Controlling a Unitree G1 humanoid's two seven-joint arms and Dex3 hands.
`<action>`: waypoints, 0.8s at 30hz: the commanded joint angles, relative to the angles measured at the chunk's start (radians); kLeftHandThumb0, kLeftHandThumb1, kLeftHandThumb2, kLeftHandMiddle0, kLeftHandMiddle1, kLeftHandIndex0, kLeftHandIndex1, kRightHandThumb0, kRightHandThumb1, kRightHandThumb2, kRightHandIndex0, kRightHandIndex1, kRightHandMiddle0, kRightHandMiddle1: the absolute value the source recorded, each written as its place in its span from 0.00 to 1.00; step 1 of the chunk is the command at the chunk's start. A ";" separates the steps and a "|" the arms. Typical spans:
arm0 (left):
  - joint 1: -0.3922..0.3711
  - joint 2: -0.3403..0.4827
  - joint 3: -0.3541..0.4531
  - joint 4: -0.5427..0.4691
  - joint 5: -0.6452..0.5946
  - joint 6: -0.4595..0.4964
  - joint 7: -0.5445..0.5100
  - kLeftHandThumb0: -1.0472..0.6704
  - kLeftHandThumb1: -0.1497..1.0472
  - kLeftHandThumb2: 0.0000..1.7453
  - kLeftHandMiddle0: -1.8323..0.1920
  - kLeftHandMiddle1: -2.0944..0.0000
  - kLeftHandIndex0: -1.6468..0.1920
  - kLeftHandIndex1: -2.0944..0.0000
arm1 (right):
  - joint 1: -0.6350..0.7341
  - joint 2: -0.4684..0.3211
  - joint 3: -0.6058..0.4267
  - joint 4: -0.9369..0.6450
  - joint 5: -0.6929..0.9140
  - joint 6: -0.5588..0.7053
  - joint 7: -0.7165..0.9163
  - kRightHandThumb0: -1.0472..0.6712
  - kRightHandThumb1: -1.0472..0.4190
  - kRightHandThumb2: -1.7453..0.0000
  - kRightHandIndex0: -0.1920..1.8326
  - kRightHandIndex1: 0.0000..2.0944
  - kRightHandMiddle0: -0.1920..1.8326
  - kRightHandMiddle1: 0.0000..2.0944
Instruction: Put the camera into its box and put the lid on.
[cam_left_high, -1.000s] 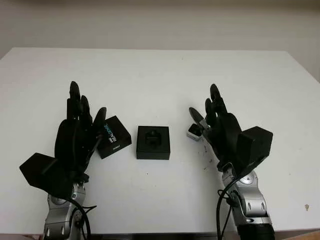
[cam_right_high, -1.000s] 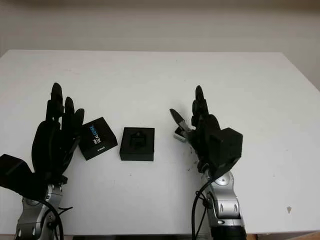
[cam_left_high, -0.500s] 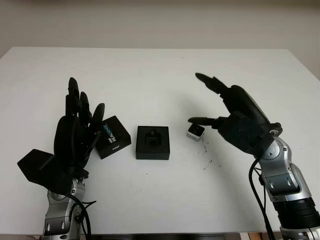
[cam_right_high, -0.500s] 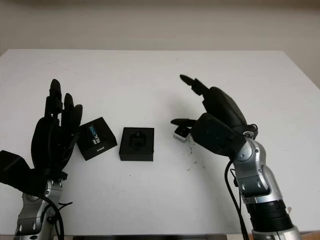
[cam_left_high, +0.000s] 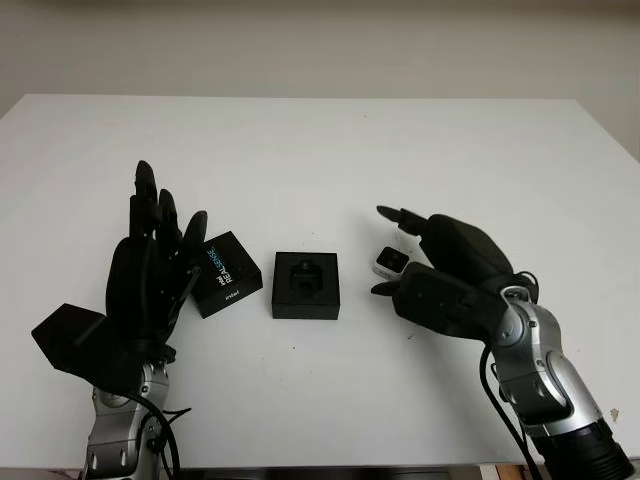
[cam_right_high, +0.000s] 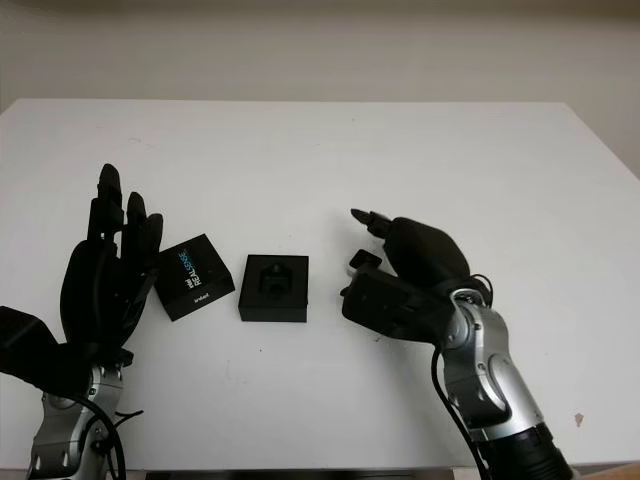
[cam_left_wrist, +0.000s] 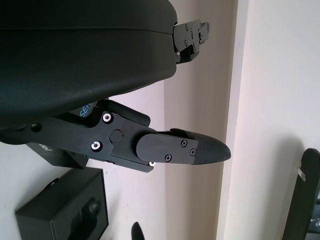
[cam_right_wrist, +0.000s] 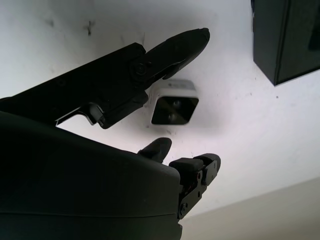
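A small white camera (cam_left_high: 392, 262) lies on the white table (cam_left_high: 320, 150), just right of the open black box (cam_left_high: 306, 285) with its moulded insert. The black lid (cam_left_high: 224, 274), printed with blue and white lettering, lies left of the box. My right hand (cam_left_high: 387, 251) is open and low over the table, with fingers (cam_right_wrist: 175, 47) on either side of the camera (cam_right_wrist: 172, 106) but not closed on it. Open as well, my left hand (cam_left_high: 150, 260) is held upright beside the lid's left edge and holds nothing.
A corner of the box (cam_right_wrist: 285, 40) sits close to the camera in the right wrist view. Small dark marks (cam_left_high: 410, 330) dot the table under my right hand. Bare tabletop stretches behind the objects to the far edge.
My right hand has rotated and dropped from a raised, upright pose to bracket the camera with its fingers. The camera, box, lid and left hand have stayed put.
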 joint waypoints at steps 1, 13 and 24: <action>-0.001 -0.003 -0.001 -0.006 0.000 0.001 0.001 0.26 1.00 0.16 0.99 0.97 1.00 0.99 | 0.013 0.011 0.015 -0.025 -0.024 0.011 -0.015 0.25 0.15 0.97 0.01 0.70 0.25 0.03; -0.018 0.004 0.004 0.030 -0.006 -0.008 -0.014 0.24 1.00 0.15 0.99 0.97 1.00 0.99 | 0.021 0.014 0.113 0.045 -0.287 0.018 -0.155 0.25 0.13 0.96 0.00 0.86 0.31 0.07; -0.014 0.010 0.007 0.028 -0.004 -0.009 -0.015 0.23 1.00 0.14 0.99 0.97 1.00 0.99 | -0.022 0.030 0.135 0.151 -0.431 0.057 -0.224 0.25 0.11 0.97 0.00 0.97 0.07 0.79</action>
